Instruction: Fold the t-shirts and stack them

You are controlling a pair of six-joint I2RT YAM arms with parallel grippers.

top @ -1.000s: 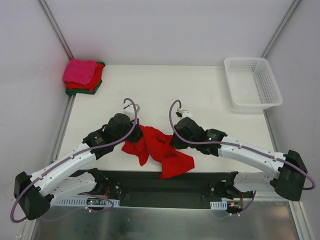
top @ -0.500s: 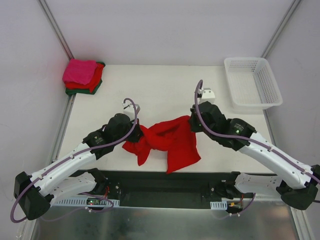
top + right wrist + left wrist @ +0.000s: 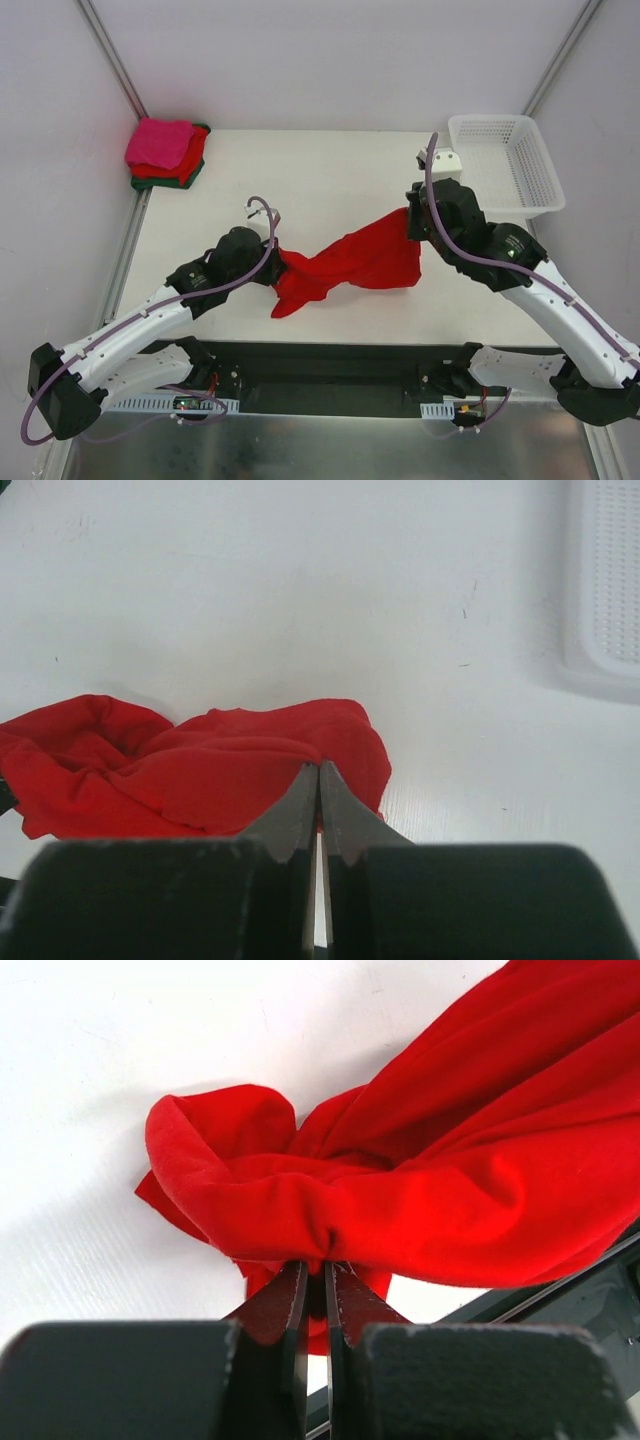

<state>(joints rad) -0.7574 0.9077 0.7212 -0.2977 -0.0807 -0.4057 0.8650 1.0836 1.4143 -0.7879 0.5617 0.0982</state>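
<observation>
Red t-shirt (image 3: 350,265), soft, light and floppy, is stretched mid-frame over the counter (image 3: 330,170). Left fingers (image 3: 283,1305) and right fingers (image 3: 296,815) are each clenched on a bunched end. Hem or shoulder corners would probably give a better hold, since bunches likely won't spread flat.

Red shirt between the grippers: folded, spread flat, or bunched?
Bunched. The red shirt stretches as a wrinkled band between the left gripper and right gripper, each shut on one end.
</observation>
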